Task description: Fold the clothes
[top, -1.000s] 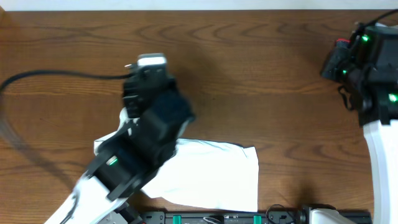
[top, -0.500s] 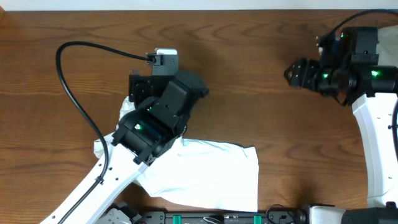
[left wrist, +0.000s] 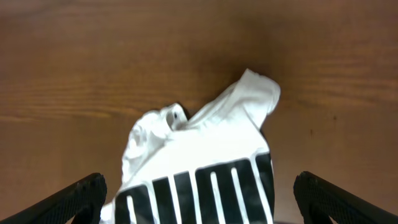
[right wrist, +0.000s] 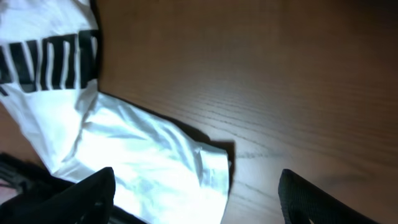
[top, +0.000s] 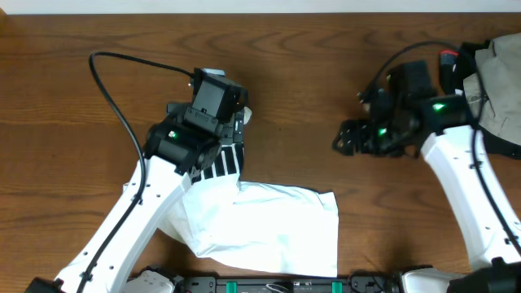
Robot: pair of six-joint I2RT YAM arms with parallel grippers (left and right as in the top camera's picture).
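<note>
The clothes lie at the front of the wooden table, close to its near edge, as a flat white rectangle. At the back left corner a part with black stripes is turned up. In the left wrist view this striped end is not flat: a crumpled flap sticks out past it onto the bare wood.

The left gripper hangs directly above the striped end with its fingers spread wide, and it holds nothing. The right gripper is over bare wood, well apart from the garment on its right side. Its fingers are also spread and empty.

I think the main danger is at the striped end. If the wide fingers come down there and pinch only the top layer, the layers beneath could be dragged and the fold would open again. The loose flap may also stay outside the bundle and leave it uneven.

The left arm crosses above the left part of the cloth. A low sweep could catch the fabric and pull it toward the table edge.

Another beige cloth lies at the far right, near the right arm, and it could be disturbed by a wide swing.
</note>
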